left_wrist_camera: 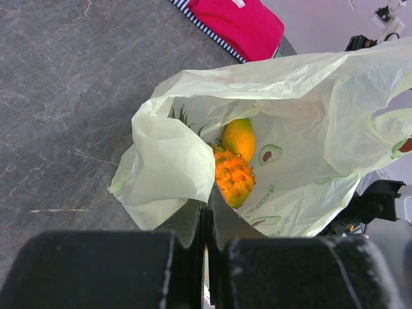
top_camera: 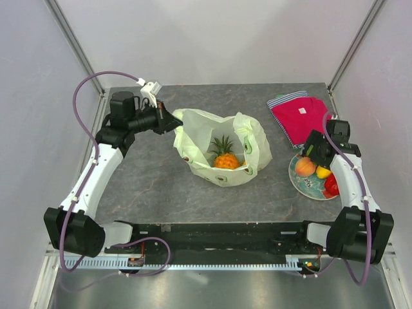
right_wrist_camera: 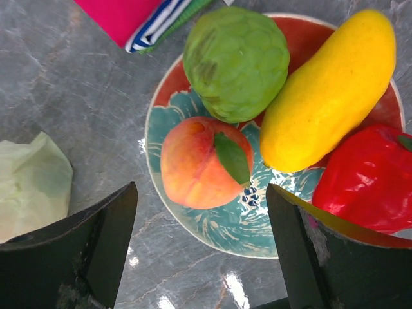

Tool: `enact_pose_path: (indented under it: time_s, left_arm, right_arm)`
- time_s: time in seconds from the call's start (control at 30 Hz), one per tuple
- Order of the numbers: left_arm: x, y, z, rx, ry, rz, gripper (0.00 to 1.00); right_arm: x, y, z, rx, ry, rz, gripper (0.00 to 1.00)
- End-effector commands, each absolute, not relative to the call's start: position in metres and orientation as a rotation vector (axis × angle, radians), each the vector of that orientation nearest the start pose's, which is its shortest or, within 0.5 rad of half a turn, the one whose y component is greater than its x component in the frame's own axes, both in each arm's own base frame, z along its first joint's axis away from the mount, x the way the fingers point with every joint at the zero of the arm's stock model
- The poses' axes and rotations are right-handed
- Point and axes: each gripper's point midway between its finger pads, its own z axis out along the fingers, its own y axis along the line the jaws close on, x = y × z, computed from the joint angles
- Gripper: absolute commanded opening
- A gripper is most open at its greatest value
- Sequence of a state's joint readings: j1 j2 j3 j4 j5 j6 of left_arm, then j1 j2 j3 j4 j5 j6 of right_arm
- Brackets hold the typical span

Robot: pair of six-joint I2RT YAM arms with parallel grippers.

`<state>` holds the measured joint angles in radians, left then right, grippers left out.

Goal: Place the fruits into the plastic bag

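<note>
Your left gripper pinches the rim of the bag (pineapple inside); your right gripper hangs spread above the peach on the plate.

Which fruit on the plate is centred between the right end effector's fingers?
The peach; the green fruit and mango lie beyond it, the red piece aside.

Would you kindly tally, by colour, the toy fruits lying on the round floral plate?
Green bumpy round fruit: 1
Orange-red peach with a green leaf: 1
Yellow mango-shaped fruit: 1
Glossy red fruit piece: 1
Total: 4
</note>
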<state>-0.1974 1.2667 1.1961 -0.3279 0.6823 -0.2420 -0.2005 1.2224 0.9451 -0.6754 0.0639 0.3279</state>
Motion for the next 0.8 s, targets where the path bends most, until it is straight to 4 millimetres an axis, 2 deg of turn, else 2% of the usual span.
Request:
enact_pose_path:
  time_s: [0.0,0.43,0.77]
  left_arm:
    - [0.331,-0.182,0.297,0.441,1.92,-0.918,0.01]
    - [0.333,-0.18,0.294,0.429,1.931,-0.916,0.01]
    - [0.335,-0.179,0.292,0.426,1.937,-0.915,0.02]
  right_arm:
    - [0.295,-0.063,0.116,0.721,2.387,-0.055,0.89]
    - [0.293,-0.057,0.079,0.791,2.397,-0.021,0.89]
    - [0.296,-0.055,0.059,0.818,2.409,-0.017,0.88]
